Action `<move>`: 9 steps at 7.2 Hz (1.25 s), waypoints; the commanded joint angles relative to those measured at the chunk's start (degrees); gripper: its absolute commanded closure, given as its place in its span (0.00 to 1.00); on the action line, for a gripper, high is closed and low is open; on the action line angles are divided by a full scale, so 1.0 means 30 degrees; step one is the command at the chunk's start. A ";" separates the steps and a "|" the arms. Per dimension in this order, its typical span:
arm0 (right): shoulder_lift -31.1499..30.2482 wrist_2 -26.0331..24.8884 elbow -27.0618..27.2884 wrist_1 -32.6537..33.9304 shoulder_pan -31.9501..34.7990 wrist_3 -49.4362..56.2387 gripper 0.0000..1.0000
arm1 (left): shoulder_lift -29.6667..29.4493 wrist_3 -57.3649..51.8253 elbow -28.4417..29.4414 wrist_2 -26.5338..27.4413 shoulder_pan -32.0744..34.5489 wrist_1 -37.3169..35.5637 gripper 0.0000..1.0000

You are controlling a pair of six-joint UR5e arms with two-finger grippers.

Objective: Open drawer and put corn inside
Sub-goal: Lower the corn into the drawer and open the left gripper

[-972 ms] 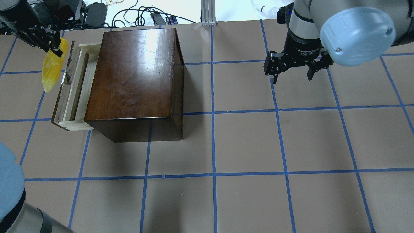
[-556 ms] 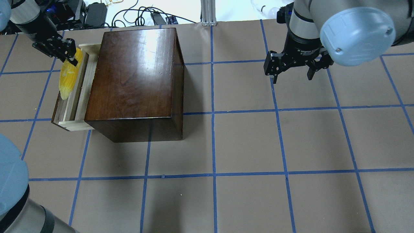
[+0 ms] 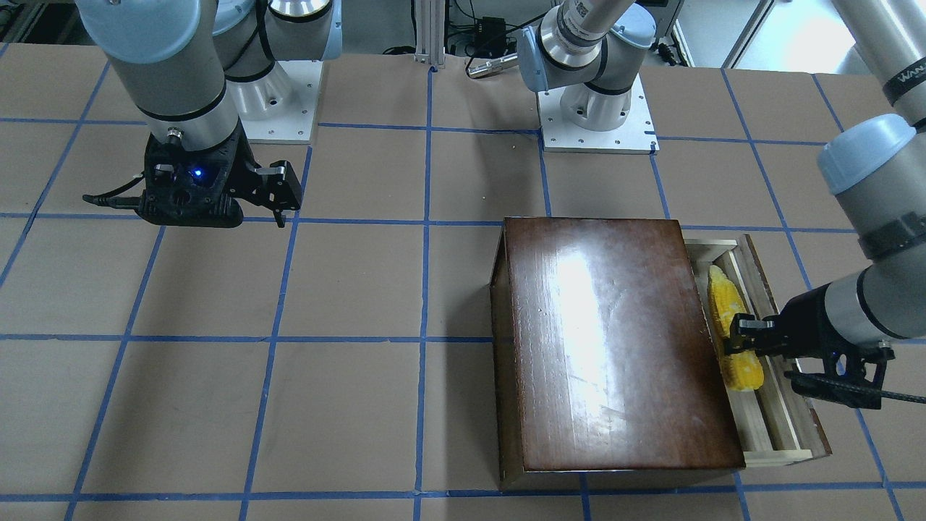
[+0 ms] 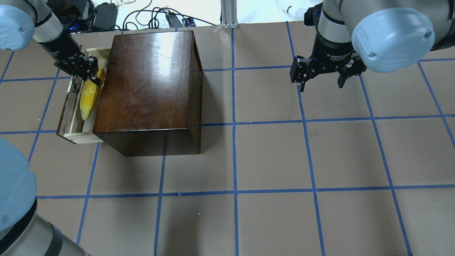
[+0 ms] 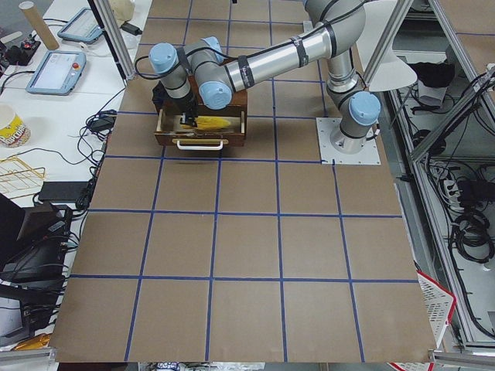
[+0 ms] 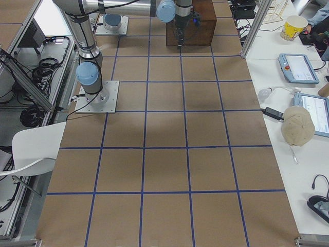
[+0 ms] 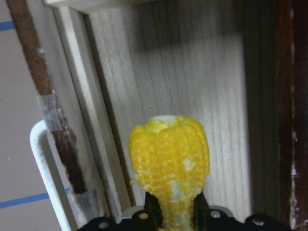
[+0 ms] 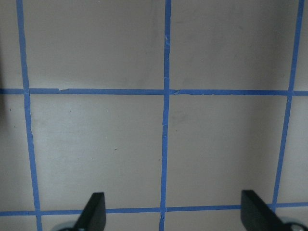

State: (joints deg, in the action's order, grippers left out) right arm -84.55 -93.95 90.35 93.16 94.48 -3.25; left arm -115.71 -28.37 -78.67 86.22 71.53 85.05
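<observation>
The drawer (image 4: 75,123) stands pulled out of the dark-brown box (image 4: 149,81) on its left side, pale wood floor (image 7: 192,72) showing. My left gripper (image 4: 93,75) is shut on the thick end of the yellow corn (image 4: 89,97). The corn lies lengthwise over the drawer's tray, close to the box. I cannot tell whether it touches the floor. In the front view the corn (image 3: 729,311) sits inside the drawer (image 3: 778,420), next to the box (image 3: 608,340). My right gripper (image 4: 321,83) is open and empty, well above the table to the right; its fingertips (image 8: 94,209) are spread wide.
A white handle (image 7: 45,168) sits on the drawer's chipped dark front panel (image 4: 64,117). The brown table has a blue tape grid (image 4: 234,122). Cables and power bricks (image 4: 106,14) lie beyond the far edge. The arm bases (image 3: 597,108) stand at the robot's side.
My left gripper has carried the corn rightward from outside the drawer's front panel to over the tray, and lower. The right arm has not moved.
</observation>
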 commanded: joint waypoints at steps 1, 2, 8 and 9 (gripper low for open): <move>0.0000 -0.0001 0.0000 0.0000 0.0000 0.0001 0.00 | -0.0103 0.0021 -0.0582 -0.0236 0.0035 -0.1101 0.21; 0.0000 -0.0001 0.0000 -0.0029 0.0000 0.0001 0.00 | -0.0074 -0.0065 -0.0496 -0.0120 0.0035 -0.1250 0.00; 0.0000 -0.0001 0.0000 -0.0029 0.0000 0.0001 0.00 | 0.1094 -0.0037 -0.0320 0.1140 0.0326 -0.0582 0.00; 0.0000 -0.0001 0.0000 0.0000 0.0000 0.0001 0.00 | 0.1562 -0.0037 0.0115 0.1170 0.0676 0.0176 0.00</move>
State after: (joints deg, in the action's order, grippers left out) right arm -84.55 -93.95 90.35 93.13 94.48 -3.25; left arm -112.56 -28.48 -79.36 89.24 72.59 83.50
